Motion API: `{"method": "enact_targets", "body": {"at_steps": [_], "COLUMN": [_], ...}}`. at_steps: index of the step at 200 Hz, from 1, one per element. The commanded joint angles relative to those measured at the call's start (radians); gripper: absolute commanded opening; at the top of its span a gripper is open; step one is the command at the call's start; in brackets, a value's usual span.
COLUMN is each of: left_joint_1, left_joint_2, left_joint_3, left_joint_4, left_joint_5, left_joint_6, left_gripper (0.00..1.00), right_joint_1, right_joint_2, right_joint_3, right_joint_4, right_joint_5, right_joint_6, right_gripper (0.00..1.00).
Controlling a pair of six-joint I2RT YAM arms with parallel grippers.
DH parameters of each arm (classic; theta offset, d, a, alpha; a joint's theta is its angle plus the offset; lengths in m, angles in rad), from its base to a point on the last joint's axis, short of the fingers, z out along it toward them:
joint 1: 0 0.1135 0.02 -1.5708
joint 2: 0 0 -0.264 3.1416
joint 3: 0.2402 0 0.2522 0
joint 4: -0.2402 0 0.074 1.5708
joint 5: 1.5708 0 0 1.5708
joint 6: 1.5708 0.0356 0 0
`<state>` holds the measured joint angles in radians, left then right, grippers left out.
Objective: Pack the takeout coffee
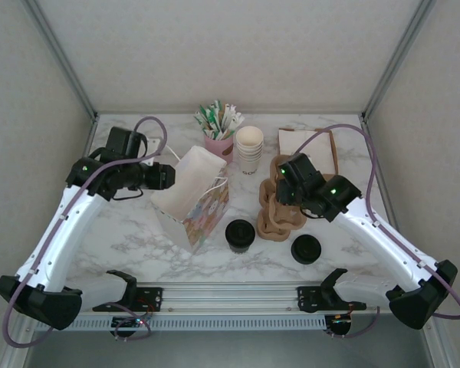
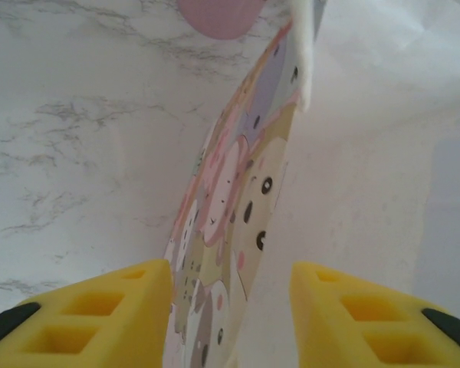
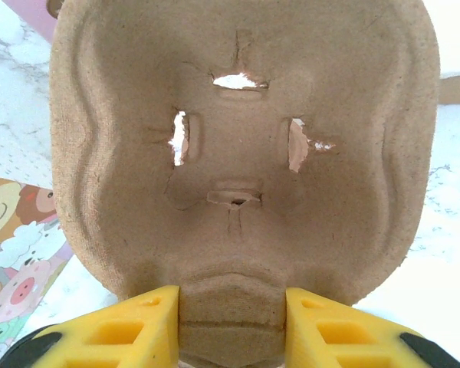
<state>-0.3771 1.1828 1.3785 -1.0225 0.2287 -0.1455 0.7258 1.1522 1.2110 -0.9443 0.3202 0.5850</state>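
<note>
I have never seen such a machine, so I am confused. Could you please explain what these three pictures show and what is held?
These are two white robot arms, a left arm and a right arm, fixed at the near edge of a marble table. The wide picture comes from a camera above and behind them. The other two come from cameras on the wrists; the yellow fingers there belong to each arm's tool. On the table stand a printed bag, a lidded coffee, another black lid, a stack of cups and a pink cup of sticks. The left tool has the bag's wall between its open fingers. The right tool grips a brown carrier.
</note>
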Motion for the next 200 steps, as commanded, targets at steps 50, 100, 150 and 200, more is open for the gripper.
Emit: {"method": "enact_targets", "body": {"at_steps": [50, 100, 150, 200], "left_joint_1": [-0.036, -0.064, -0.134, -0.235], "left_joint_2": [-0.025, -0.070, -0.117, -0.203], "left_joint_3": [-0.014, -0.036, -0.055, -0.063], "left_joint_4": [-0.018, 0.028, -0.037, -0.079], "left_joint_5": [-0.077, -0.133, -0.263, -0.436], "left_joint_6": [-0.088, -0.241, -0.440, -0.579], "left_gripper": [0.16, 0.05, 0.02, 0.02], "right_joint_1": [0.009, 0.011, 0.015, 0.059], "right_joint_2": [0.001, 0.024, 0.070, 0.114], "right_joint_3": [0.077, 0.161, 0.258, 0.368], "right_joint_4": [-0.009, -0.014, 0.010, 0.002], "right_joint_5": [-0.001, -0.015, -0.061, -0.059], "right_joint_6": [-0.043, -0.074, -0.098, -0.103], "right_gripper": [0.36, 0.35, 0.35, 0.35]}}
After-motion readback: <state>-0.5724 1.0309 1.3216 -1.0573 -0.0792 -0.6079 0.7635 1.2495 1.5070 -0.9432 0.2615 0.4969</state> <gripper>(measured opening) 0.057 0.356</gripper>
